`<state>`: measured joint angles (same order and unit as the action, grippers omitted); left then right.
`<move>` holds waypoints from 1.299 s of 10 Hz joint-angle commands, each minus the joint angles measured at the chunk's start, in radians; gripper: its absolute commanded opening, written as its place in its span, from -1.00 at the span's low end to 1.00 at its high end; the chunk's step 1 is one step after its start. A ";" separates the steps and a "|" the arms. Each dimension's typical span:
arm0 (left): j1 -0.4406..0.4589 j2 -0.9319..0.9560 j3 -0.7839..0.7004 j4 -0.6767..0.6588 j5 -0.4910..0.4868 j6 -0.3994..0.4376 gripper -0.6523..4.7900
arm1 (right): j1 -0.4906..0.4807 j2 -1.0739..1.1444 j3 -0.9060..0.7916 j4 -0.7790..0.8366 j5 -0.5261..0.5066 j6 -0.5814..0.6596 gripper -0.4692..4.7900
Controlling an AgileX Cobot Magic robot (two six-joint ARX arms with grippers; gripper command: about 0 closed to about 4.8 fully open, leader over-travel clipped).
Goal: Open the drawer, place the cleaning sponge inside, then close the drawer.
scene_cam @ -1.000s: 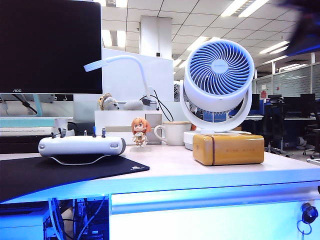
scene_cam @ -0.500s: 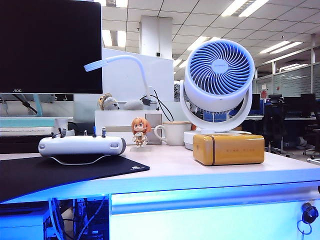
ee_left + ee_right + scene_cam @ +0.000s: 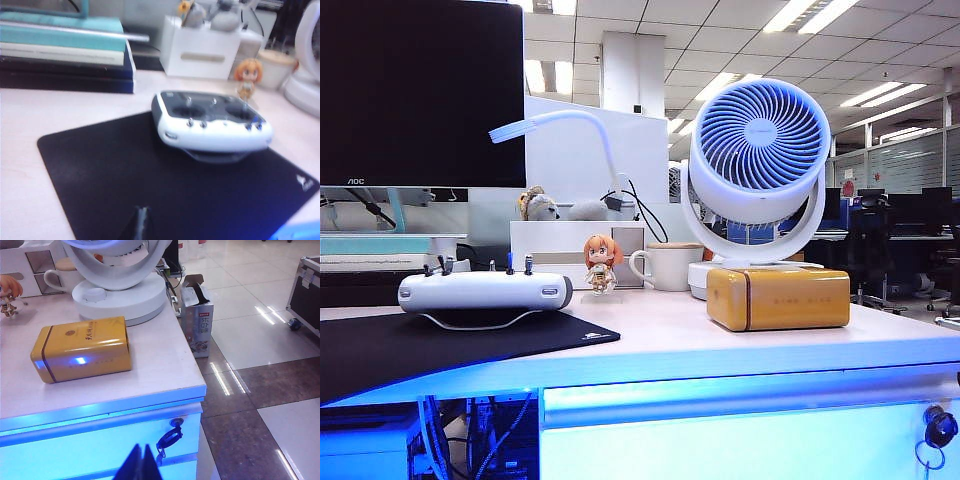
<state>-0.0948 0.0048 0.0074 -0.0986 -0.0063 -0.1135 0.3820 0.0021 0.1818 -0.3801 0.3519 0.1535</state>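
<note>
The drawer (image 3: 740, 440) is closed under the desk top, its glossy white front lit blue; it also shows in the right wrist view as the drawer (image 3: 75, 450). A black lock with dangling keys (image 3: 939, 428) sits at its right end, and the lock (image 3: 169, 437) lies well ahead of my right gripper (image 3: 141, 452), which is shut and empty in front of the drawer front. My left gripper (image 3: 142, 215) is shut and empty above the black mat (image 3: 150, 190). The cleaning sponge is out of view. Neither gripper shows in the exterior view.
On the desk stand an amber-yellow box (image 3: 778, 297), a white fan (image 3: 755, 170), a mug (image 3: 665, 266), a figurine (image 3: 599, 264), a white controller (image 3: 485, 291) on the mat and a monitor (image 3: 420, 90). A carton (image 3: 196, 327) stands on the floor past the desk's right edge.
A dark blurred arm at the upper right of the exterior view a second ago has left that view. The desk objects and the drawer have not moved.
</note>
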 commanded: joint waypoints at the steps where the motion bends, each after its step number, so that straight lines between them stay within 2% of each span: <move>1: -0.002 -0.002 -0.003 -0.091 -0.016 0.189 -0.78 | 0.000 0.000 0.003 0.014 0.002 0.003 -0.77; 5: -0.002 -0.002 -0.003 -0.088 -0.016 0.185 -0.78 | -0.007 0.000 -0.023 0.037 0.034 0.002 -0.77; 6: -0.002 -0.002 -0.003 -0.088 -0.016 0.185 -0.78 | -0.114 0.000 -0.091 0.146 0.021 0.002 -0.77; 8: -0.002 -0.002 -0.003 -0.088 -0.016 0.185 -0.78 | -0.281 0.000 -0.143 0.184 -0.226 -0.002 -0.77; 9: -0.002 -0.002 -0.003 -0.087 -0.016 0.185 -0.78 | -0.313 0.000 -0.156 0.183 -0.296 -0.002 -0.77; 13: -0.002 -0.002 -0.003 -0.087 -0.016 0.185 -0.78 | -0.314 -0.001 -0.180 0.210 -0.318 -0.001 -0.77</move>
<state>-0.0963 0.0048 0.0086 -0.1658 -0.0189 0.0673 0.0681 0.0017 0.0093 -0.1741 0.0368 0.1520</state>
